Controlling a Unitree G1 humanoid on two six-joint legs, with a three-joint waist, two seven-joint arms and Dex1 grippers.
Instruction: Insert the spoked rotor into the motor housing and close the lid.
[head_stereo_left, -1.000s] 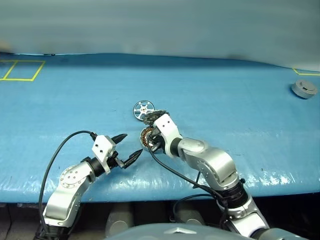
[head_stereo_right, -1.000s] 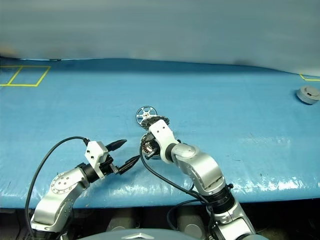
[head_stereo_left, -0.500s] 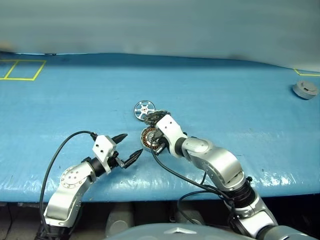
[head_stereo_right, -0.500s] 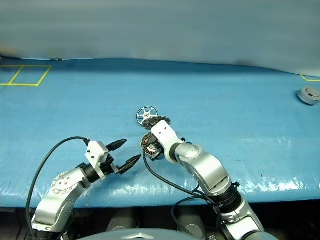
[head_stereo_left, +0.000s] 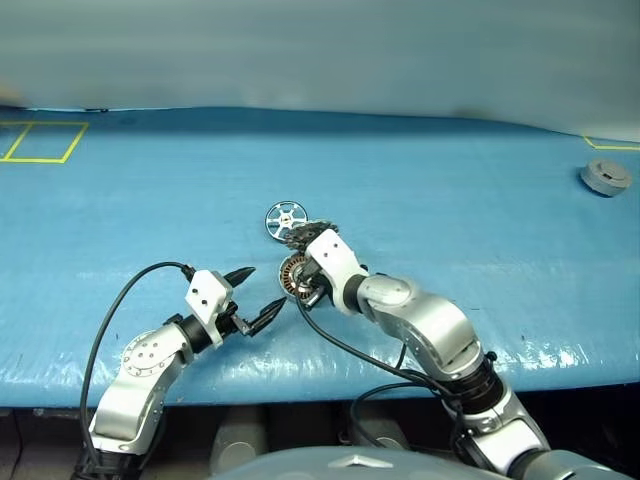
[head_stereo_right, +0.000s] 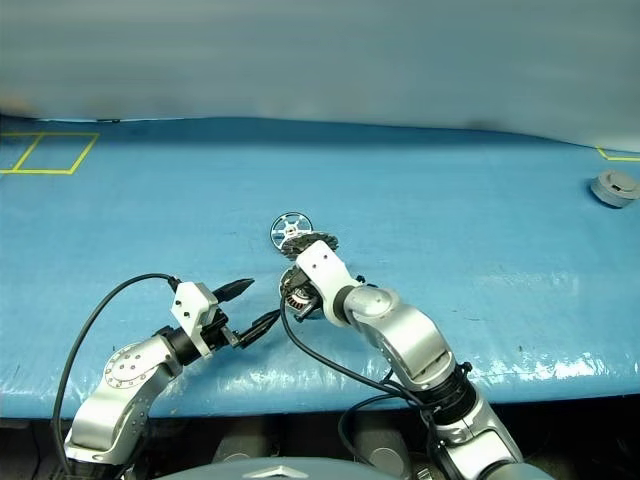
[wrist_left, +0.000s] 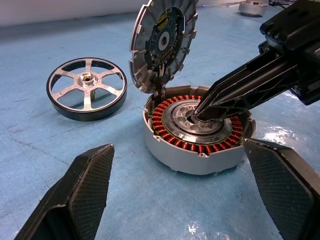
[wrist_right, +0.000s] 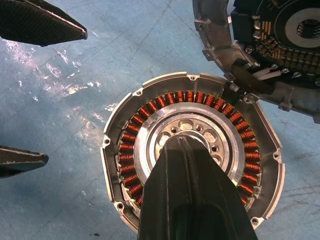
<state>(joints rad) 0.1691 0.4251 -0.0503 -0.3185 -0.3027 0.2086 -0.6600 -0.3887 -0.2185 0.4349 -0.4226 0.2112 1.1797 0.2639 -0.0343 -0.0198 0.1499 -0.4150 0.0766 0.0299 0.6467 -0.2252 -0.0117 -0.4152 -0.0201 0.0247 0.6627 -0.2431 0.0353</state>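
The motor housing (wrist_left: 199, 150) sits on the blue table with its copper windings (wrist_right: 131, 145) showing around a silver centre. Its lid (wrist_left: 163, 46) stands upright at the far edge, ribbed inner face toward me. The spoked rotor (wrist_left: 86, 88) lies flat on the table just beyond and left of the housing, apart from it. My right gripper (wrist_right: 184, 146) is shut, and its tip rests on the housing's silver centre. My left gripper (head_stereo_left: 264, 289) hovers open a short way in front and to the left of the housing, with nothing between its fingers (wrist_left: 80, 195).
A small round grey part (head_stereo_left: 605, 178) lies at the table's far right. A yellow tape square (head_stereo_left: 45, 141) marks the far left. The table's front edge (head_stereo_left: 300, 385) runs just behind my left arm, whose black cable (head_stereo_left: 110, 310) loops above it.
My right wrist has rolled a little while its tip stays on the housing's centre. The left gripper, rotor, housing and lid have kept still.
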